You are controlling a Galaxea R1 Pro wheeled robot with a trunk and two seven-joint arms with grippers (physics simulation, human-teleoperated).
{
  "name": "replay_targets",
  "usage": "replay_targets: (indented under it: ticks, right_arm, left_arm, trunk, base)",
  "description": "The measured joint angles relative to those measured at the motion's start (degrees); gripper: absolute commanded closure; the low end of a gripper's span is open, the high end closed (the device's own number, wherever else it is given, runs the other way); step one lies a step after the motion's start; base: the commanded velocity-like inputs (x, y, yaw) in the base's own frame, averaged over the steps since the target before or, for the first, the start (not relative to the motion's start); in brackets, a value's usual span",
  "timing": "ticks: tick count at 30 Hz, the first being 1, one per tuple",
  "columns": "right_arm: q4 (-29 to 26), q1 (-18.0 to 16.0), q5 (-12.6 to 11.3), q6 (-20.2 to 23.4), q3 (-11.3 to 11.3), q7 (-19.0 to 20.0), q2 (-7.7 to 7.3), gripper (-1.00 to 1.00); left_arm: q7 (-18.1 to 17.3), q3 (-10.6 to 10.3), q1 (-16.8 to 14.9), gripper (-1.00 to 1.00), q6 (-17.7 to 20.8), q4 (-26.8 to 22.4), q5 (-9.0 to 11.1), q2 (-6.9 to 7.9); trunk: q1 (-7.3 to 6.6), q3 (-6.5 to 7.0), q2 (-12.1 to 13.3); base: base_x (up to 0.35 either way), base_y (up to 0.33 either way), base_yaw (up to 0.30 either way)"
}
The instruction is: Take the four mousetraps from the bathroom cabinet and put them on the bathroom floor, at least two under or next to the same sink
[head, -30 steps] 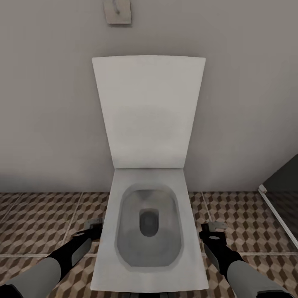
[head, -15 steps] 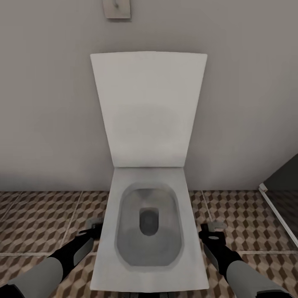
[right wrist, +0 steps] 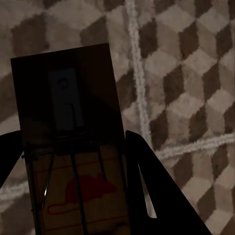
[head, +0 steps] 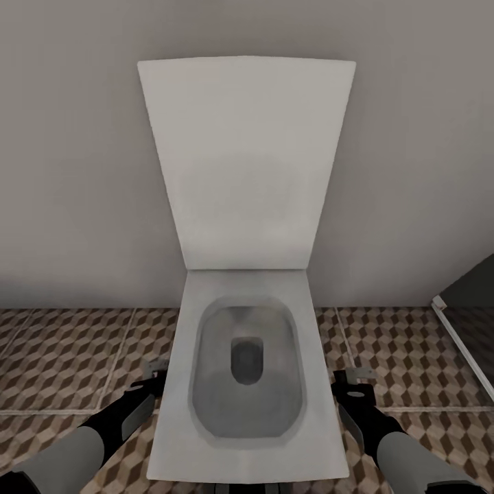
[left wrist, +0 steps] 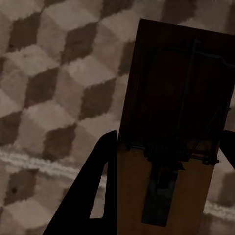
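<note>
In the left wrist view, a brown wooden mousetrap (left wrist: 171, 137) with dark metal parts sits between the dark fingers (left wrist: 95, 196) of my left gripper (left wrist: 170, 142), which is shut on it above the cube-pattern bathroom floor (left wrist: 49, 73). Over the same tiles (right wrist: 186, 73), my right gripper (right wrist: 73, 139) is shut on a second mousetrap (right wrist: 68, 122) with a red mouse mark. In the head view the left gripper (head: 155, 374) and right gripper (head: 357, 381) hang low on either side of a white toilet. The cabinet and the sink are out of view.
A white toilet (head: 247, 439) with its lid raised (head: 247, 165) stands straight ahead against a grey wall, between my two arms. A white-edged dark panel (head: 466, 336) runs along the right. Patterned floor (head: 62, 357) lies open to the left and right of the toilet.
The head view has shifted: the toilet looks larger and nearer, and the small wall plate above it has left the picture. Both arms keep their pose and their traps.
</note>
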Motion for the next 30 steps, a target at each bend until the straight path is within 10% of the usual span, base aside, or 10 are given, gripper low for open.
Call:
replay_targets:
  ticks: [14,30]
  right_arm:
    - [3.2,0.0,0.2,-0.2,-0.1,0.5,-0.22,1.00]
    - [5.2,0.0,0.0,-1.8,-0.1,0.5,-0.20,1.00]
  left_arm:
    - [-0.1,0.6,0.0,1.00,-0.1,0.4,0.1,3.42]
    - [-0.2,0.4,0.0,1.00,-0.1,1.1,0.2,3.40]
  trunk:
    - [0.00,0.00,0.0]
    - [0.00,0.00,0.0]
  base:
    - [0.000,0.000,0.000]
    - [0.000,0.000,0.000]
